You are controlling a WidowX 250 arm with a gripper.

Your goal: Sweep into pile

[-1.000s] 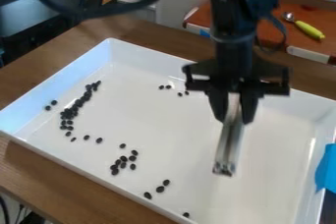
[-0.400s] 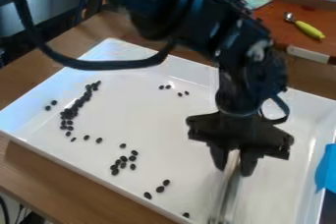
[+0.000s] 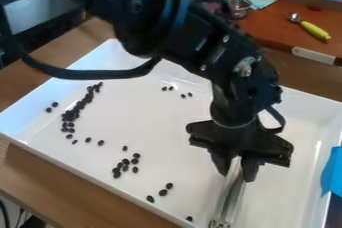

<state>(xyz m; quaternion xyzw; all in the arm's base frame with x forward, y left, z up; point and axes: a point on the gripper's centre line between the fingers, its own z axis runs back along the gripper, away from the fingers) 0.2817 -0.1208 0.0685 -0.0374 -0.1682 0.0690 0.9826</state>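
pinches a silvery tool (image 3: pixel 231 199) in the claw (image 3: pixel 236 174), near a lone dark bean (image 3: pixel 190 219). has more beans (image 3: pixel 70 117) around the white tray (image 3: pixel 287 192), blue tape (image 3: pixel 332 172) at its edge, a scoop (image 3: pixel 312 29) beyond.

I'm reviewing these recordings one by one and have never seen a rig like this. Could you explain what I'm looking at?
The black machine is a robot arm, seen by a fixed camera that looks down at a slant. It comes in from the upper left and ends in a two-fingered tool, which grips a long, silvery implement pointing down into a white tray.

The tray rests on a wooden table and holds small dark pieces, perhaps beans. They lie in several separate groups, not one pile. Behind is a utensil with a yellow-green handle.
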